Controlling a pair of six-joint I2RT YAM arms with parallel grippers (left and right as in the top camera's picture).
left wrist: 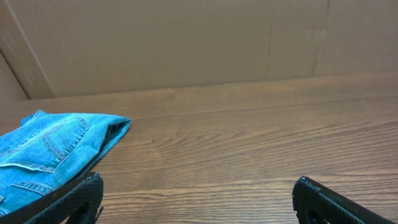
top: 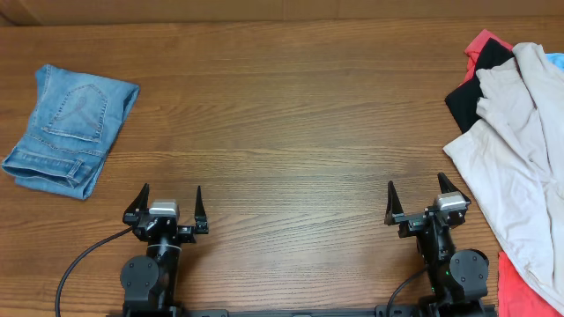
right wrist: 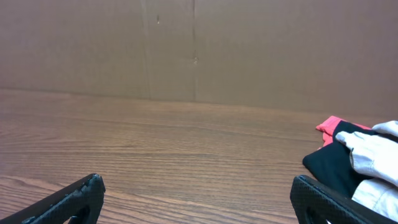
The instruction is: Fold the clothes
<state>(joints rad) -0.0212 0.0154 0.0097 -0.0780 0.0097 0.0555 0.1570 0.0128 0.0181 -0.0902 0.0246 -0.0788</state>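
A heap of clothes lies at the table's right edge: pale beige shorts (top: 522,141) on top, a black garment (top: 467,95) and a red one (top: 485,42) under them. In the right wrist view the black garment (right wrist: 333,165) and beige cloth (right wrist: 376,155) show at the right. A folded pair of blue denim shorts (top: 66,128) lies at the far left, also seen in the left wrist view as denim (left wrist: 53,149). My left gripper (top: 170,204) and right gripper (top: 416,198) stand open near the front edge, nothing between their fingers.
A brown cardboard wall (left wrist: 186,43) closes the back of the wooden table (top: 282,132). More red cloth (top: 515,286) lies at the front right corner, close to the right arm's base. A black cable (top: 79,264) runs from the left arm.
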